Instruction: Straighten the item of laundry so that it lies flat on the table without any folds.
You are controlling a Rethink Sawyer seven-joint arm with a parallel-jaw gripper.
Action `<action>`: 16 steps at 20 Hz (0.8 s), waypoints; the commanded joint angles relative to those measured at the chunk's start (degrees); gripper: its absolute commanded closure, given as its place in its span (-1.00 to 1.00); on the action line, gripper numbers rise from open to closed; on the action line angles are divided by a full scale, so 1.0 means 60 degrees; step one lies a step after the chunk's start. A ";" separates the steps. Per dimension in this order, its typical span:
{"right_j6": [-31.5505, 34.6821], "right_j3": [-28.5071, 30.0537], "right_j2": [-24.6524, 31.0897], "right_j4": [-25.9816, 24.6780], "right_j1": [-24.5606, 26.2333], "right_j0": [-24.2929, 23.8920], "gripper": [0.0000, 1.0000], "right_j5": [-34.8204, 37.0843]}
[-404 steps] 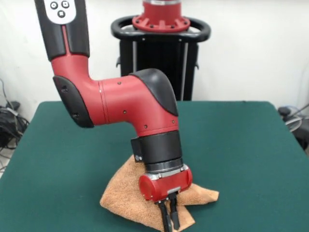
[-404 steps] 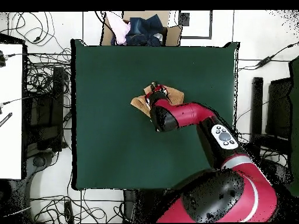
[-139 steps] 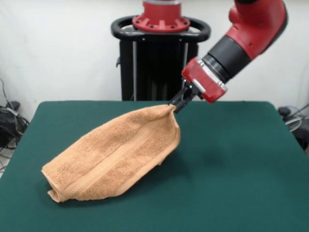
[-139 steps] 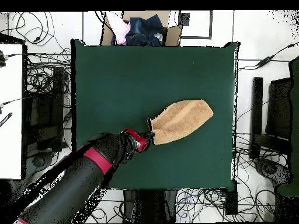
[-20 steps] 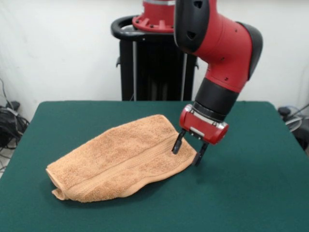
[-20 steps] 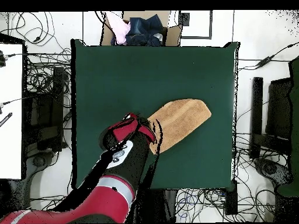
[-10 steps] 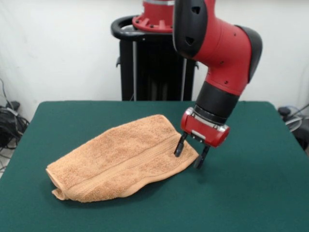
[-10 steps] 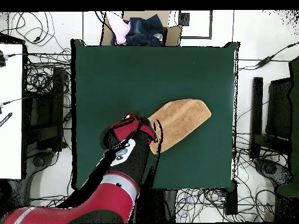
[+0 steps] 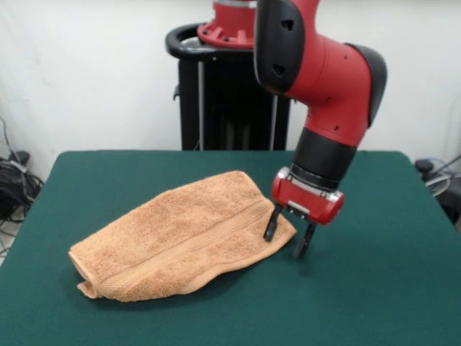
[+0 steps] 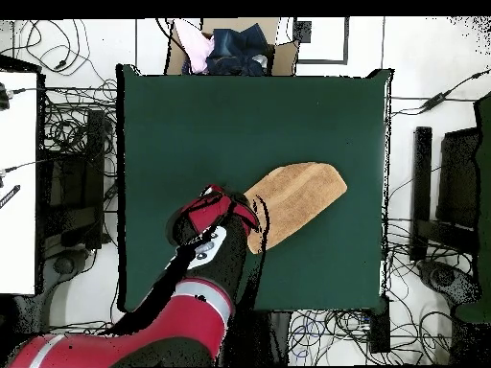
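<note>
The orange-tan towel (image 9: 173, 245) lies folded double in a long slanted shape on the dark green table (image 9: 374, 288). A flat woven band runs along its length. In the overhead view the towel (image 10: 297, 196) lies right of the table's middle. My gripper (image 9: 285, 235) is open and empty, fingers pointing down, straddling the towel's right-hand corner: one finger (image 9: 271, 223) is over the cloth, the other over bare felt. In the overhead view my gripper's red head (image 10: 222, 211) sits at the towel's lower left end. No white tag shows.
The robot's black pedestal (image 9: 238, 86) stands behind the table's far edge. In the overhead view a cardboard box of clothes (image 10: 230, 48) sits past the table's top edge. Cables lie on the floor around the table (image 10: 192, 125).
My gripper has dropped slightly lower over the towel's corner in the last half second. The towel has not moved. Earlier I held a corner raised, then let it go.
</note>
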 commanded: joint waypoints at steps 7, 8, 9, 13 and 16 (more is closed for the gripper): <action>-0.0056 0.0913 0.1301 -0.0526 0.0276 -0.0133 -1.00 -0.0735; -0.0048 0.0967 0.1307 -0.0521 0.0235 -0.0122 -1.00 -0.0717; -0.0046 0.1041 0.1319 -0.0524 0.0186 -0.0120 -1.00 -0.0716; -0.0080 0.1335 0.1341 -0.0666 0.0056 -0.0189 -1.00 -0.0841; -0.0072 0.1633 0.1386 -0.0764 -0.0140 -0.0236 -1.00 -0.0872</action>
